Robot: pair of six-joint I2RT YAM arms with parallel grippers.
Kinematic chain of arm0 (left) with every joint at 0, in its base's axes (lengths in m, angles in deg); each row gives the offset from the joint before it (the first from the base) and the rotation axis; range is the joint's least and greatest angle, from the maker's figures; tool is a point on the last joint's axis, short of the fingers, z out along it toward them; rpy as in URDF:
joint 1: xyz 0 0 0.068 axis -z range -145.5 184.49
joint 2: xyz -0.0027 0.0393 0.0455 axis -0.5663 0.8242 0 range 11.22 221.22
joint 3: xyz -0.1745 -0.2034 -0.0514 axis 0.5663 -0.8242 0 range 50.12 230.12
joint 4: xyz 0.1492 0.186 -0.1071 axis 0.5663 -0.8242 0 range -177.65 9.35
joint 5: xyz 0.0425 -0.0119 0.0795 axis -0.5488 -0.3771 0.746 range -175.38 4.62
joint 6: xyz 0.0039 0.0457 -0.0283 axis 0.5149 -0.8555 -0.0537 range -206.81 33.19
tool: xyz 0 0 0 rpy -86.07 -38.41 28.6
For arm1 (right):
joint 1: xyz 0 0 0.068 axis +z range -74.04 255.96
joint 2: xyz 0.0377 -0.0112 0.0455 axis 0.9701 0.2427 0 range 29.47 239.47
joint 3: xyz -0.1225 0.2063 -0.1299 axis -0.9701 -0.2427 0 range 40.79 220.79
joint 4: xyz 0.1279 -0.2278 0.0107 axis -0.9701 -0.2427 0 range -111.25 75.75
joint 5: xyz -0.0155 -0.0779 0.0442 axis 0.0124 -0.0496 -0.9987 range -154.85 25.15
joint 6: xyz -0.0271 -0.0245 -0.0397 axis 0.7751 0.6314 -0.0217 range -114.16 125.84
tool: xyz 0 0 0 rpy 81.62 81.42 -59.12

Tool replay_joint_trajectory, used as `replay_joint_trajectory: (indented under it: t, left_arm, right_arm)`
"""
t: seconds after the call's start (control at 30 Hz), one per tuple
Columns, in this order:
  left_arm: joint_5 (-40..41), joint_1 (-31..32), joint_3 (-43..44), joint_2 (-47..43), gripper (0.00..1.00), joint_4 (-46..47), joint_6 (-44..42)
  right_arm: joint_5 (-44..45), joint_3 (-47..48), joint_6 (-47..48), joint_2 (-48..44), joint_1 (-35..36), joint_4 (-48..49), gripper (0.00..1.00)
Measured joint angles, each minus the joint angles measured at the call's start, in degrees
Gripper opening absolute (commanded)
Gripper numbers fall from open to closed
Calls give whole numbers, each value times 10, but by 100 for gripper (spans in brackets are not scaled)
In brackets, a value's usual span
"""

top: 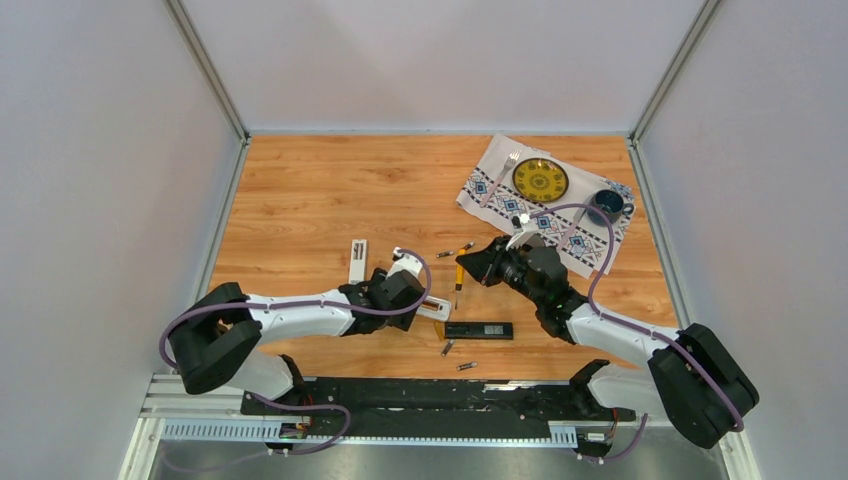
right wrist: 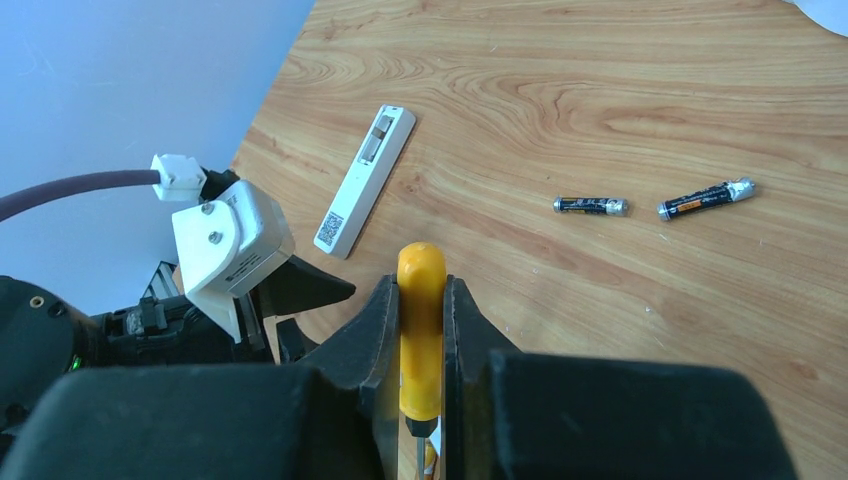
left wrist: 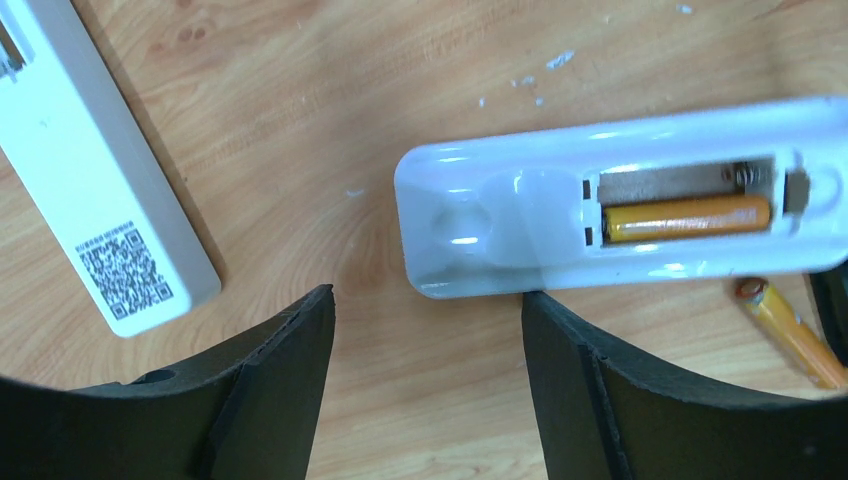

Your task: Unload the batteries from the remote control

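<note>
The white remote control [left wrist: 520,215] lies back-up on the wooden table, its battery bay open. One golden-orange battery [left wrist: 688,217] sits in the bay's near slot; the far slot shows bare metal. A second orange battery [left wrist: 790,330] lies loose beside the remote. My left gripper [left wrist: 428,300] hovers open just short of the remote's rounded end [top: 435,308], holding nothing. My right gripper [right wrist: 420,290] is shut on the yellow-handled screwdriver [right wrist: 420,330], tip pointing down near the remote [top: 459,280]. Two dark batteries [right wrist: 591,205] [right wrist: 705,198] lie further back.
A second white remote with a QR code lies left of the remote [top: 357,262]. A black remote [top: 478,330] lies nearer the arms, with two small batteries [top: 447,348] [top: 466,366] by it. A patterned placemat [top: 490,185] with yellow plate [top: 540,180] and dark cup [top: 605,205] sits back right.
</note>
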Motion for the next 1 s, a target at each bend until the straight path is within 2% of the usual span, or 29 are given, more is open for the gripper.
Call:
replay_joint_trajectory:
  t: [0.4, 0.63, 0.83, 1.0]
  left_arm:
    - [-22, -25, 61, 67, 73, 11, -21]
    - [-30, -25, 62, 67, 74, 12, -19]
    - [-50, -25, 15, -24, 71, 13, -4]
    - [-78, -25, -33, -111, 61, 38, 20]
  right_arm:
    - [-1, 0, 5, 0, 0, 0, 0]
    - [-5, 0, 6, 0, 0, 1, 0]
    - [-8, 0, 6, 0, 0, 1, 0]
    - [-12, 10, 4, 8, 0, 6, 0]
